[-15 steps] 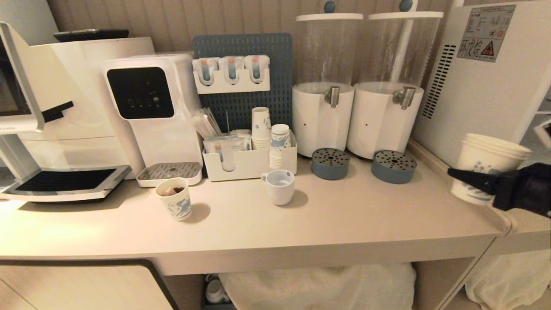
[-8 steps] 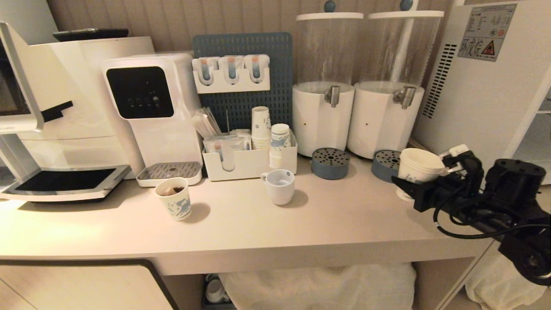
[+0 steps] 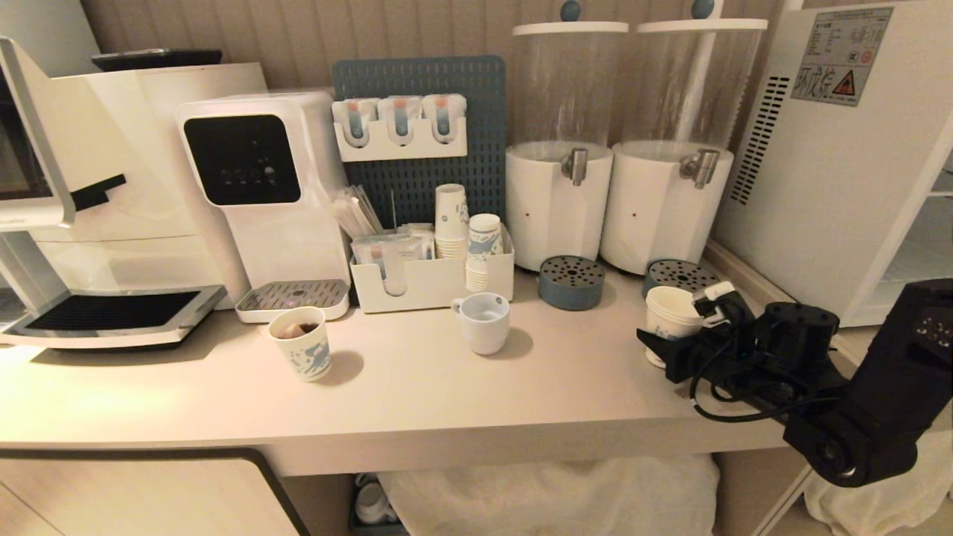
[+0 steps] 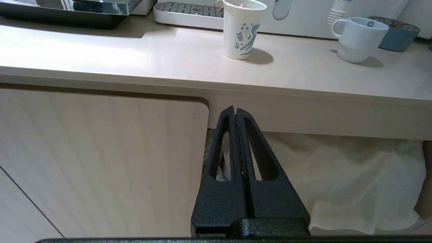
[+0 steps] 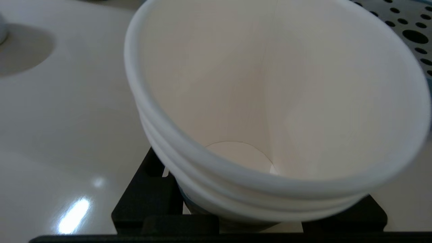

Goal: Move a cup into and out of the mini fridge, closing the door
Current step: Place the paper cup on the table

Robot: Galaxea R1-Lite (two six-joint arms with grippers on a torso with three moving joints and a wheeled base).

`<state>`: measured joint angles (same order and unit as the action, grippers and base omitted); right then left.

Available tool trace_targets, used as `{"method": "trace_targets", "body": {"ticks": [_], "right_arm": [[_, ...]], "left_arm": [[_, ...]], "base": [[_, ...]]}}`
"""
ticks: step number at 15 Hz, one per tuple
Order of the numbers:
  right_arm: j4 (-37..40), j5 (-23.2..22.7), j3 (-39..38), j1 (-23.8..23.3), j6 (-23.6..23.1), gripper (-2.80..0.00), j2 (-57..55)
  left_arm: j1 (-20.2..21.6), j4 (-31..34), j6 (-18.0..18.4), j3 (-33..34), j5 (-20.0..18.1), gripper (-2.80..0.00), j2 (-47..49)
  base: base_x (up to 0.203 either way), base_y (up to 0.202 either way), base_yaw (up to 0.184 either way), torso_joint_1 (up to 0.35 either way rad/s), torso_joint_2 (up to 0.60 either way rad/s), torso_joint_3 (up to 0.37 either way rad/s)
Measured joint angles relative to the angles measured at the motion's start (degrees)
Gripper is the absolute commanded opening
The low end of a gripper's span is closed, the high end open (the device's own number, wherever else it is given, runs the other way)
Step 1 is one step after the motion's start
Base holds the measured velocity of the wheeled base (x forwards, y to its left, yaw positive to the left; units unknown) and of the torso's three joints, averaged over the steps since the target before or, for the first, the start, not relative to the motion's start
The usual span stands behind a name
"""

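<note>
**Cup gripped at the counter's right end, fridge beside it**

The right gripper (image 3: 674,344) is reaching in over the right end of the counter (image 3: 417,387), and its black fingers are closing partway around the lower body of the cup (image 3: 669,309), one on each side. The cup is standing upright in that grip, low over the counter; whether its base is touching the surface cannot be told. In the right wrist view the cup (image 5: 276,101) is filling the frame, empty inside, with several rolled rims stacked at its lip.

Just behind the gripper, a round blue drip tray (image 3: 681,274) is sitting under the right drink dispenser (image 3: 663,201), close to the cup's far side. A second blue drip tray (image 3: 571,282) is lying behind and to the gripper's left. Further left, a plain white mug (image 3: 483,322) is standing in the open, and beyond it a printed paper cup (image 3: 301,344). To the gripper's right, the mini fridge (image 3: 826,164) is rising with its vented side facing the cup.

The left gripper (image 4: 235,113) is hanging below the counter edge in front of a cabinet panel (image 4: 101,162), its fingers pressed together on nothing.
</note>
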<state>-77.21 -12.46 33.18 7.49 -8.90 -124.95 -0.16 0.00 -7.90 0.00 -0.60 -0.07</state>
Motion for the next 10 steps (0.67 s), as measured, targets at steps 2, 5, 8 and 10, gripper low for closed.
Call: {"method": "trace_targets", "body": {"ticks": [2,5,8,10], "right_arm": [[-0.7,1.1,1.2,-0.1,0.0,-2.8,-2.0],[-0.7,5.3,3.4,-0.2,0.0,-2.8,-4.4],[1.6,6.3,3.6,-0.2,0.0,0.0,-4.6],[3.8,6.0,2.9,-0.3,0.3,0.0,-3.5]], "left_arm": [[0.0,0.0,0.0,0.0,0.0,-2.8,0.0],[0.0,0.0,0.0,0.0,0.0,-2.8,0.0],[0.0,0.0,0.0,0.0,0.0,-2.8,0.0],[0.0,0.1,0.0,0.0,0.0,-2.8,0.0]], "base": [[0.0,0.0,0.0,0.0,0.0,0.0],[0.0,0.0,0.0,0.0,0.0,0.0],[0.0,0.0,0.0,0.0,0.0,0.0],[0.0,0.0,0.0,0.0,0.0,0.0]]}}
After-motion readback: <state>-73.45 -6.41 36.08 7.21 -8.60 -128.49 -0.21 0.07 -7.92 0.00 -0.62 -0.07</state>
